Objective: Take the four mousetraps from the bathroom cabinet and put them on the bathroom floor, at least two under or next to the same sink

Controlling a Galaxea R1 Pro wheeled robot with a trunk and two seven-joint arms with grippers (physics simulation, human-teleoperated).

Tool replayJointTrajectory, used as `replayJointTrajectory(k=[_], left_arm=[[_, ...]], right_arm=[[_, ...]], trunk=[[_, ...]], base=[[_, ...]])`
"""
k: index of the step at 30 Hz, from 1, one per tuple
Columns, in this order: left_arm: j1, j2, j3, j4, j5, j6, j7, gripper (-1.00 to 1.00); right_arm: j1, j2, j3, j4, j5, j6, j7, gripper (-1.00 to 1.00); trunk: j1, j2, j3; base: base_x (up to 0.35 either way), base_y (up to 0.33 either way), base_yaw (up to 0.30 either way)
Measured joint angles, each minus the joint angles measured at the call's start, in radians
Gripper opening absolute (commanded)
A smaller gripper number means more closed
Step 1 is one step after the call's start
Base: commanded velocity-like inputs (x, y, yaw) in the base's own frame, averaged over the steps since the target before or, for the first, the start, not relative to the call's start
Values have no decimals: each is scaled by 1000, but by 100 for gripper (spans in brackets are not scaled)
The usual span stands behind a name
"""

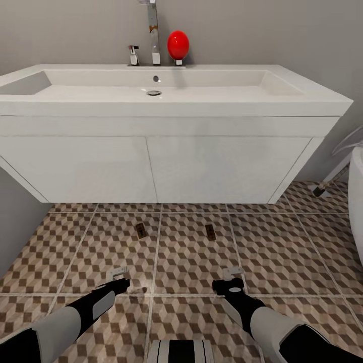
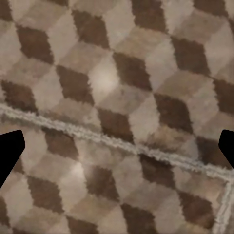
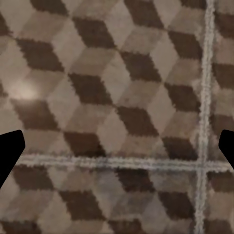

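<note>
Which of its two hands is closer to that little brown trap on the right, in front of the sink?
The right. The right gripper hovers just short of the right-hand mousetrap, slightly to its right. The left gripper is farther off, across the tiles to the trap's left.

Plenty of open tile on the bathroom floor (image 1: pixel 191 262) in front of the robot. The bathroom sink (image 1: pixel 166 96) on its wall-hung vanity overhangs the back strip, so there's a low gap under it. Two mousetraps (image 1: pixel 141 231) (image 1: pixel 210 232) lie on the tiles just out from that gap, well apart, with bare tile between them. A white tub edge (image 1: pixel 356 186) crowds the right side, a grey wall (image 1: pixel 17 217) the left.
</note>
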Motion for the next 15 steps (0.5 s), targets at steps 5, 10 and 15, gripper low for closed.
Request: replayJointTrajectory(k=[5, 10, 15], left_arm=[[0, 0, 0, 0, 0, 0, 0, 100], [0, 0, 0, 0, 0, 0, -1, 100], [0, -1, 0, 0, 0, 0, -1, 100]], right_arm=[[1, 0, 0, 0, 0, 0, 0, 100], [1, 0, 0, 0, 0, 0, 0, 100], [2, 1, 1, 0, 0, 1, 0, 100]], trunk=[[0, 0, 0], [-2, 1, 19], [-5, 2, 39]], base=[[0, 0, 0], [0, 0, 0], [0, 0, 0]])
